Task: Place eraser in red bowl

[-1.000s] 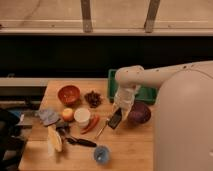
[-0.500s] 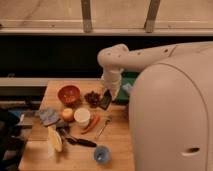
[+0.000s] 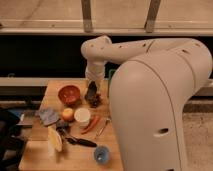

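One arm [image 3: 145, 50] stretched over table [image 3: 52, 88], wrist pointing down | pincer [image 3: 93, 96] clenched on eraser [image 3: 91, 92] | beside red bowl [image 3: 69, 94]

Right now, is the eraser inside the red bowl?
Out. The gripper holds the eraser beside the red bowl, not over it; the bowl looks empty.

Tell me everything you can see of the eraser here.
The eraser is a flat, black, matte-looking block, held roughly upright by the gripper, whose jaws are shut on its upper part. It hangs above the wooden table, close beside the red bowl and outside it. Only the gripper visibly touches it.
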Controlling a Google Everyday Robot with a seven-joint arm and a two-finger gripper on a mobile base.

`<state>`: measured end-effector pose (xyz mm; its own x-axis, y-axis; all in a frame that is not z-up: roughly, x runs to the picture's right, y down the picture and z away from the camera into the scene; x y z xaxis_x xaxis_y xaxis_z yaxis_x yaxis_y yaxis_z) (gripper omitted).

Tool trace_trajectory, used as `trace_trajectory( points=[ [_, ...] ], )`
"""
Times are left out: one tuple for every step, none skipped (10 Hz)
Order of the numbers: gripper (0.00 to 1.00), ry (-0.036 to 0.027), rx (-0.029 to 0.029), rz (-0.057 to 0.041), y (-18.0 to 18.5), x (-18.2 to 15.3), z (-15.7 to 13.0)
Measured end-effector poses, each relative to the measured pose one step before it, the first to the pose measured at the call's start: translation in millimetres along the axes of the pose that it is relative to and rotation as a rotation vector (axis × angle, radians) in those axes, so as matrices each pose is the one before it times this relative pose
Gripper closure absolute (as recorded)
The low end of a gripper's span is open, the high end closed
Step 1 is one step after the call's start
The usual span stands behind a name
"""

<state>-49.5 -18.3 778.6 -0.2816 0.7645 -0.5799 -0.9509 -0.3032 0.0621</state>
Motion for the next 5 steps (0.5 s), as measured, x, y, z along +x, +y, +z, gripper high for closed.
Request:
trace_trajectory(
  points=[
    [1.00, 0.00143, 0.00137, 0.00135, -1.31, 0.01, 0.02],
    [1.00, 0.00052, 0.00061, 0.00047, -0.44, 0.06, 0.05],
    [1.00, 0.00029, -0.00004, -0.00121, 0.75, 0.31, 0.09],
    [1.00, 0.00029, -0.00034, -0.00110, 0.75, 0.32, 0.17],
    [1.00, 0.00043, -0.00013, 0.00063, -0.15, -0.13, 0.34]
  ],
)
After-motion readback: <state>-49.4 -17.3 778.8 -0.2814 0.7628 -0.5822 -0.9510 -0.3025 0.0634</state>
